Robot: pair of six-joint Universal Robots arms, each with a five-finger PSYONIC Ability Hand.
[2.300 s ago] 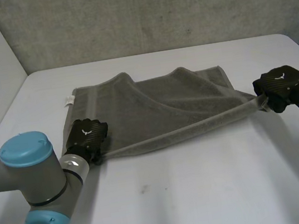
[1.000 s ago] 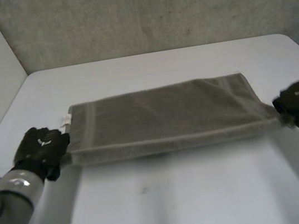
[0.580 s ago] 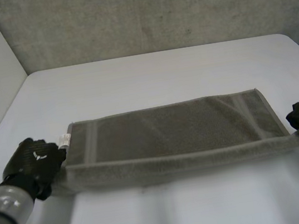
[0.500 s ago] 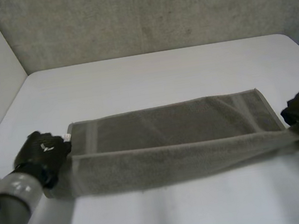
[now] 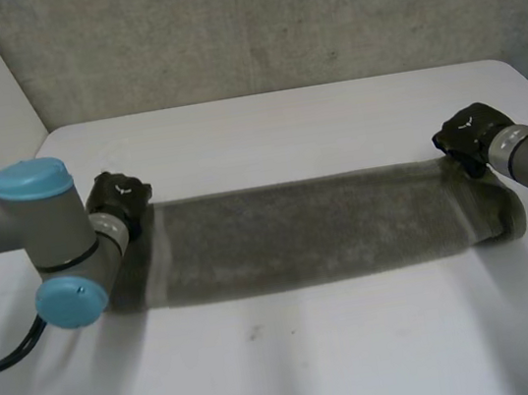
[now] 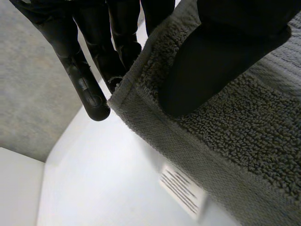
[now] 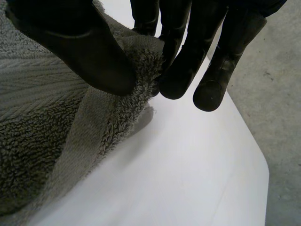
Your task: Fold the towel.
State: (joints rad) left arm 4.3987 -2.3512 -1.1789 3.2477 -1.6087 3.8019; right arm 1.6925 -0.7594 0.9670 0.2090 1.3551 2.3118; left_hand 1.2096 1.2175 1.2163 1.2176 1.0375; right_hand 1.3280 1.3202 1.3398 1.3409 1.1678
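Note:
A grey towel [image 5: 309, 232] lies folded into a long band across the middle of the white table [image 5: 300, 371]. My left hand [image 5: 117, 197] is at its far left corner, thumb [image 6: 207, 70] pressing the cloth [image 6: 244, 117] against the fingers [image 6: 94, 70] behind it. A white label [image 6: 182, 190] hangs from the edge below that corner. My right hand [image 5: 465, 135] is at the far right corner. Its thumb [image 7: 80, 52] and fingers [image 7: 181, 56] pinch the towel's edge [image 7: 113, 117] between them.
A grey wall [image 5: 258, 24] stands behind the table's far edge. Bare table lies in front of the towel and behind it. My left arm's elbow [image 5: 47, 245] sits low at the towel's left end.
Both hands have carried the near edge away from me over the towel, to the far edge. The wide towel is now a narrow doubled band.

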